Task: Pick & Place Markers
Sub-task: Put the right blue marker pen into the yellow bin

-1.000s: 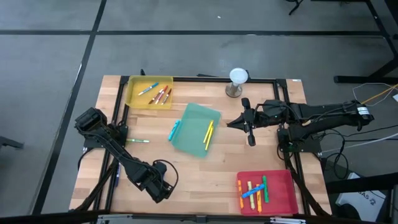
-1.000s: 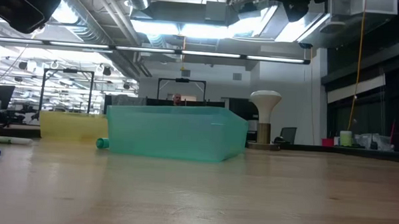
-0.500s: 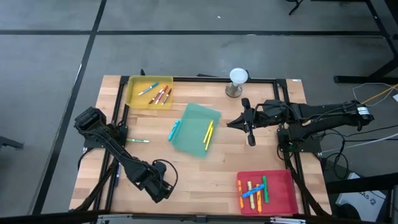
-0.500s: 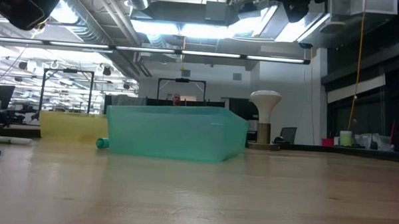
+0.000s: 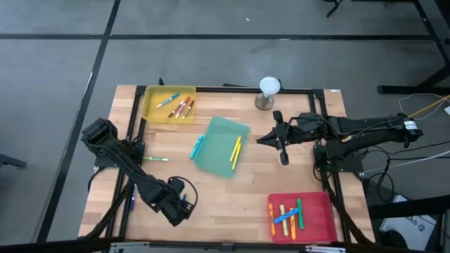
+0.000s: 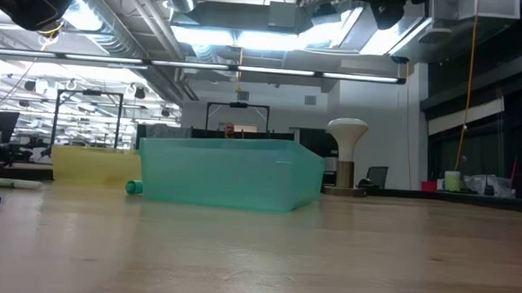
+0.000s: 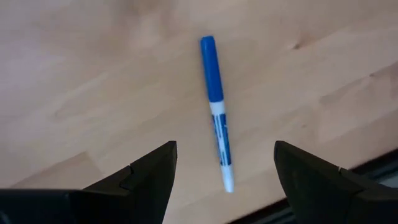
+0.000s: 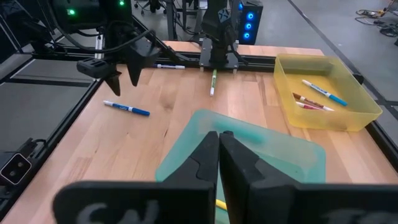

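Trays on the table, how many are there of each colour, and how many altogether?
Flat yellow plastic tray: 1
Translucent teal-green plastic tray: 1
Flat red plastic tray: 1
Total: 3

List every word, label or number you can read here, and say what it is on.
None can be read.
Blue marker below the open left hand: dark print on its white barrel, too blurred.
Right arm's tag: too small.
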